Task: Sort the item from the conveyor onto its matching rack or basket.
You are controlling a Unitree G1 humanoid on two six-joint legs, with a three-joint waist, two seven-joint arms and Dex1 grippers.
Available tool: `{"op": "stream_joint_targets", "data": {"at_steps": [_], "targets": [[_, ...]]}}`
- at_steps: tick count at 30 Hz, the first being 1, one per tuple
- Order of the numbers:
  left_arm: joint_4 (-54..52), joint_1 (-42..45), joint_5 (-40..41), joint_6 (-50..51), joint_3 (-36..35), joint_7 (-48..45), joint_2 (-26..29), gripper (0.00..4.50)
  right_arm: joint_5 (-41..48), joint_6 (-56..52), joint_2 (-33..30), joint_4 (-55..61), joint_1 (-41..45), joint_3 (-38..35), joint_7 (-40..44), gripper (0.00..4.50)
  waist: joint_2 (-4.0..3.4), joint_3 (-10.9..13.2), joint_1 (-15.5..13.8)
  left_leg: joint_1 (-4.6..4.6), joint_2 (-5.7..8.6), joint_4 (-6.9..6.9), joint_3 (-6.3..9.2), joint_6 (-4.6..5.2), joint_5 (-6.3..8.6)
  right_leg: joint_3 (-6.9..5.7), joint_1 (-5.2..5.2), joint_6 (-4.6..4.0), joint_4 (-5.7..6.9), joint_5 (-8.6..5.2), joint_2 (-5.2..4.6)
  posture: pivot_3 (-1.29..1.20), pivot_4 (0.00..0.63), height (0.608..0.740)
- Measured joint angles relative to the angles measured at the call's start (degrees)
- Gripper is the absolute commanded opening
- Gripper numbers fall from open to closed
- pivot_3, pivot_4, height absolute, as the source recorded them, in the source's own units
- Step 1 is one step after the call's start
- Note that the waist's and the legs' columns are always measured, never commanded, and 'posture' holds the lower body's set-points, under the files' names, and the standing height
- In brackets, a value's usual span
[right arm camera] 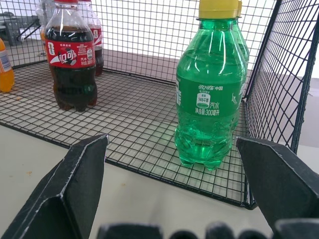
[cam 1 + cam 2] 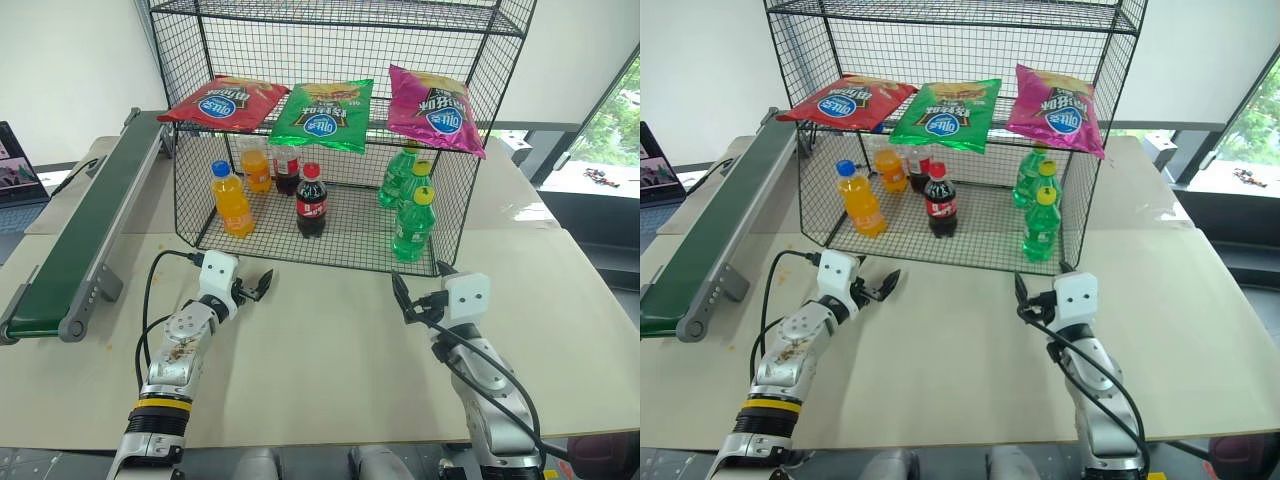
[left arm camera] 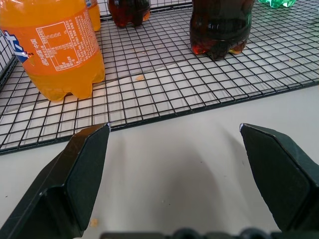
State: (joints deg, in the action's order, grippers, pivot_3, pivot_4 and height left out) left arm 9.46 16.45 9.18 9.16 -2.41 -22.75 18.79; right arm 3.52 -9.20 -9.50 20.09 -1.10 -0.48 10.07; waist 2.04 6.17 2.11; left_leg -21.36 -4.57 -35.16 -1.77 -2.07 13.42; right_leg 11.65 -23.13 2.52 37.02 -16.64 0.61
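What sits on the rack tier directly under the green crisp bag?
Under the green crisp bag, the rack floor holds two cola bottles, one behind the other. The rear one is partly covered. Orange bottles stand to one side and green bottles to the other.

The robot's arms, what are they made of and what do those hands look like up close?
Each arm is bare silver-grey metal with round joints. The left arm wears a yellow and black band near its base. Black cables loop along both. A white boxy block sits at each wrist, ahead of the left gripper and the right gripper. Each gripper has two flat, black, wedge-shaped fingers.
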Motion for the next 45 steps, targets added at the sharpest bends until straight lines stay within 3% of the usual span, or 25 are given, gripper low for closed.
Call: {"op": "stream_joint_targets", "data": {"at_steps": [17, 45], "targets": [[-4.32, -3.07, -1.88, 1.52, -1.14, 4.25, -1.03, 4.44, 0.05, 0.0, -2.05, 0.4, -0.9, -0.12, 2.94, 4.5, -0.05, -0.03, -0.01, -0.03, 0.01, -0.05, 0.04, 0.0, 0.0, -0.03, 0.01, 0.0, 0.0, 0.0, 0.0, 0.0, 0.15, 0.738], [-5.02, -3.7, -1.21, 1.14, -1.64, 0.33, 0.51, 4.44, -0.01, -0.01, -1.42, 1.57, -1.28, 0.1, 2.27, 4.5, -0.06, -0.03, 0.04, -0.03, 0.01, -0.04, 0.06, 0.0, 0.0, -0.04, 0.01, 0.0, -0.01, -0.01, 0.0, 0.0, 0.15, 0.738]]}}
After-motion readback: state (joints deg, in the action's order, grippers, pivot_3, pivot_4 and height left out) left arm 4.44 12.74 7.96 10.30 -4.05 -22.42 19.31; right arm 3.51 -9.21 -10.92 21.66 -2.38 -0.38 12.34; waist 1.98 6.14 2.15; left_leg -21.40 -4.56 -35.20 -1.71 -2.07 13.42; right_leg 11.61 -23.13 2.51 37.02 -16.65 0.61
